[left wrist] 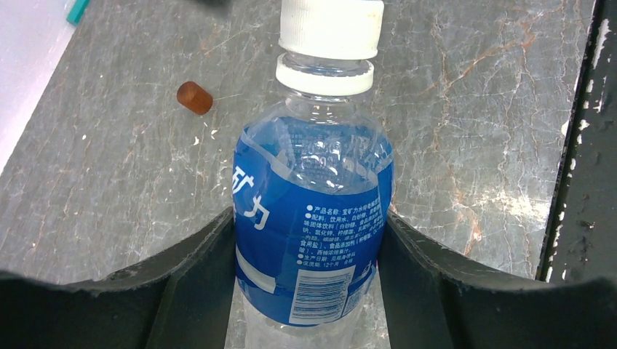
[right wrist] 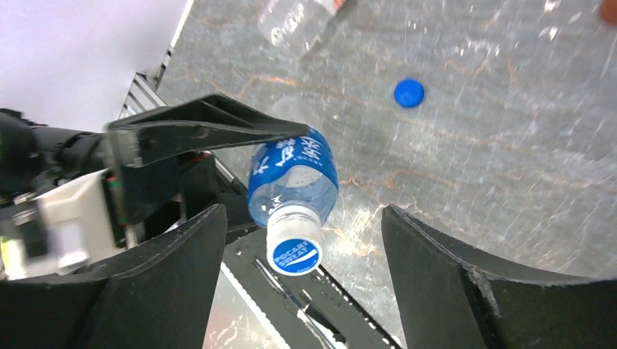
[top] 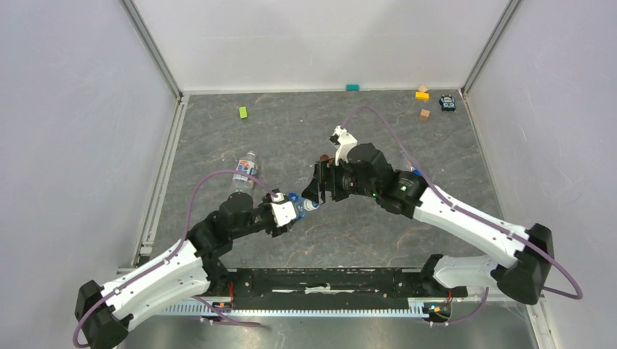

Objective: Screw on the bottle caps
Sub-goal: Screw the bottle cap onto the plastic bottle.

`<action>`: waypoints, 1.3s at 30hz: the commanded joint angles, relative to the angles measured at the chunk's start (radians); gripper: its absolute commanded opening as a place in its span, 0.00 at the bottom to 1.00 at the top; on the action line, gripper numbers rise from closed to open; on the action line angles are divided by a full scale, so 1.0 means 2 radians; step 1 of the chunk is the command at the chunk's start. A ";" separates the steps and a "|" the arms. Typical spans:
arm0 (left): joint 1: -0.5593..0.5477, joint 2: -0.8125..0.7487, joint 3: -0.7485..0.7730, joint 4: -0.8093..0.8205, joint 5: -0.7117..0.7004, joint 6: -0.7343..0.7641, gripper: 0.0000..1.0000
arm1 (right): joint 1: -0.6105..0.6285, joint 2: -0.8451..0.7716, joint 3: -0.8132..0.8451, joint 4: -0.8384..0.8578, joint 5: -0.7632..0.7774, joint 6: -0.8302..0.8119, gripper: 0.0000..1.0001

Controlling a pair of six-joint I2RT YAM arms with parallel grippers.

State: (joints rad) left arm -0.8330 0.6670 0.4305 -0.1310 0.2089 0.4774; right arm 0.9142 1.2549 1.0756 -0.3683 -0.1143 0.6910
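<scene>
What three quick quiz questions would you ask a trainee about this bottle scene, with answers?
1. True or false: the right gripper is clamped on the cap of the held bottle.
2. Which gripper holds that bottle? A left gripper, B right gripper, C neither.
3. Fill in: the loose cap lying on the table is ____ in colour.
Key: 1 false; 2 A; 3 blue.

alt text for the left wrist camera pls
A clear water bottle with a blue label is gripped between the left gripper's two black fingers, a white cap on its neck. Behind it, a small red-brown cylinder lies on the grey marbled table.
</scene>
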 commanded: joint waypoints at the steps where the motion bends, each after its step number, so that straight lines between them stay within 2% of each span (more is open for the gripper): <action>1: -0.002 0.005 0.015 0.024 0.012 0.011 0.02 | -0.001 -0.051 0.027 0.027 0.029 -0.066 0.85; 6: -0.002 0.009 0.016 0.025 0.015 0.006 0.02 | -0.003 -0.086 0.012 0.059 0.000 -0.168 0.89; 11: -0.002 0.009 0.017 0.025 0.016 0.003 0.02 | -0.003 -0.159 -0.079 0.155 0.002 -0.226 0.77; 13: -0.002 0.009 0.019 0.025 0.016 0.000 0.02 | -0.003 -0.190 -0.116 0.211 0.007 -0.264 0.86; 14: -0.002 0.009 0.020 0.025 0.017 -0.003 0.02 | -0.003 -0.198 -0.124 0.216 0.014 -0.284 0.97; 17: -0.002 0.005 0.021 0.030 0.025 -0.014 0.02 | -0.004 -0.206 -0.127 0.204 -0.030 -0.384 0.98; 21: -0.002 0.003 0.019 0.043 0.044 -0.026 0.02 | -0.003 -0.217 -0.146 0.195 -0.096 -0.472 0.98; 26: -0.002 0.003 0.017 0.057 0.078 -0.041 0.02 | -0.003 -0.219 -0.143 0.131 -0.188 -0.591 0.98; 30: -0.002 0.003 0.017 0.063 0.088 -0.047 0.02 | -0.003 -0.216 -0.141 0.112 -0.233 -0.628 0.96; 39: -0.002 0.008 0.018 0.079 0.108 -0.057 0.02 | -0.003 -0.167 -0.106 0.071 -0.269 -0.655 0.77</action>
State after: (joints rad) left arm -0.8337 0.6861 0.4309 -0.0551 0.3779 0.4046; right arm 0.9089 0.8963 0.8070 -0.1982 -0.5926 -0.5499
